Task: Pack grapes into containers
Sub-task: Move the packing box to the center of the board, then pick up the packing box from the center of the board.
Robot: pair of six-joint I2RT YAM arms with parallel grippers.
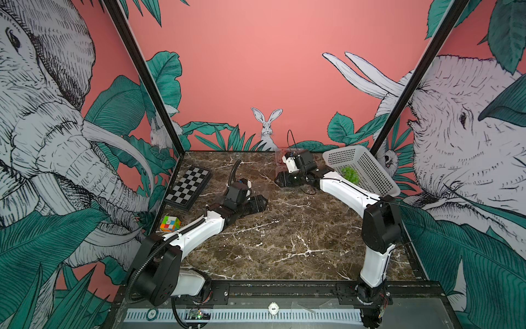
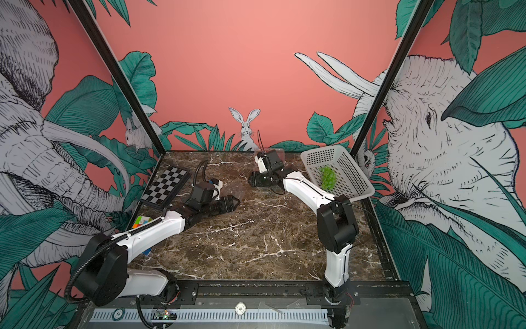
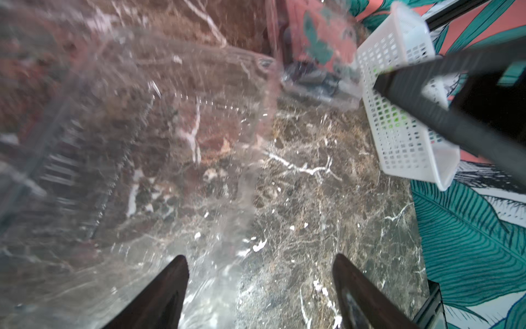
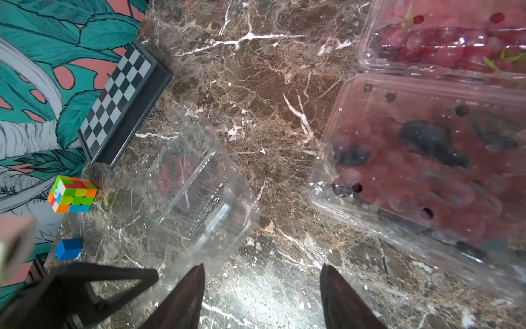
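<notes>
Top views only: both arms show whole; green grapes [image 1: 349, 174] lie in the white basket [image 1: 367, 168] at the far right of the desk [image 1: 284, 236].
Right wrist view only: an empty container [image 4: 196, 193] sits between the chessboard [image 4: 119, 94] and two filled ones. The second container [image 4: 341, 199] holds red and dark grapes [image 4: 421, 148]. The third container [image 4: 370, 54] holds red grapes [image 4: 444, 42] with green stems. A colour cube [image 4: 72, 193] and a blue block [image 4: 68, 248] stand near the left wall.
Left wrist view only: the empty container fills the near field, and green shows through the basket's holes.
Left gripper [image 3: 260, 273]: open, holding nothing; one fingertip is just beside the empty container's edge.
Right gripper [image 4: 263, 273]: open over bare desk, with the empty container to one side and the second container to the other.
Hidden or unclear: in both top views the clear containers are nearly invisible, and the filled ones sit mostly behind the right wrist. The right wrist view cuts both filled containers off at its edge. The left wrist view is blurred.
Materials: brown marble desk with white veins; thin glossy clear plastic with ribbed walls, rounded corners and round vent holes; a rigid perforated basket; round glossy grapes.
</notes>
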